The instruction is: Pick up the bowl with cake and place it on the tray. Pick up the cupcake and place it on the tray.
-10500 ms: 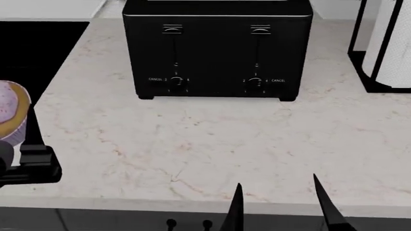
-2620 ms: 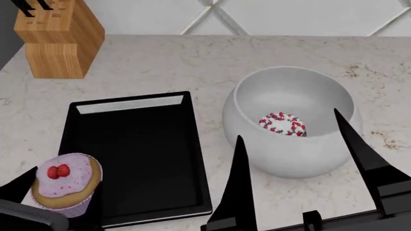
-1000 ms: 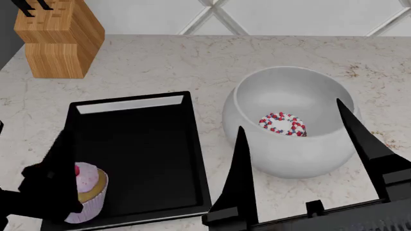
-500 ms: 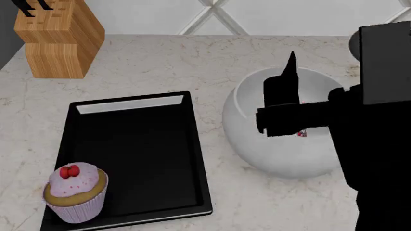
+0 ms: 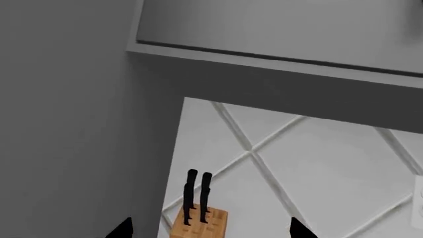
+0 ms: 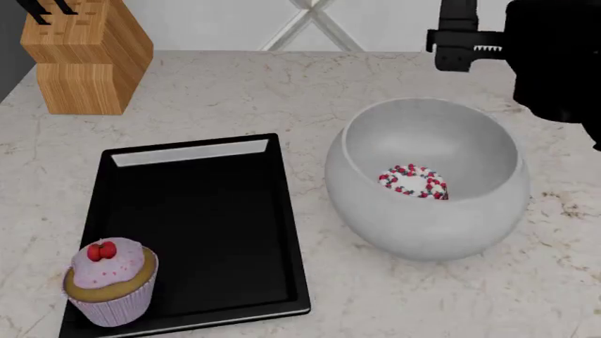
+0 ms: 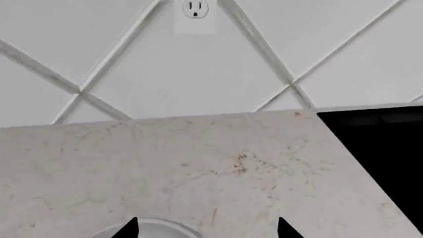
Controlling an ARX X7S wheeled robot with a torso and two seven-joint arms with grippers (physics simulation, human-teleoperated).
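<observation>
The pink-frosted cupcake (image 6: 108, 282) stands upright on the black tray (image 6: 197, 211), in its near left corner, with nothing touching it. To the tray's right on the counter sits the white-grey bowl (image 6: 413, 236) with the small sprinkled cake (image 6: 413, 182) on its floor. My right arm (image 6: 554, 56) hangs above the counter behind the bowl. My right gripper (image 7: 206, 230) is open and empty, with the bowl's far rim (image 7: 158, 230) just below its tips. My left gripper (image 5: 208, 233) is open and empty, raised and facing the wall; it is out of the head view.
A wooden knife block (image 6: 84, 56) stands at the counter's back left, behind the tray, and shows in the left wrist view too (image 5: 198, 223). A black cooktop (image 7: 383, 148) lies right of the bowl. The tiled wall with an outlet (image 7: 195, 9) closes the back.
My left gripper has let go of the cupcake on the tray and left the head view. My right arm has swung up from the near side of the bowl to behind it.
</observation>
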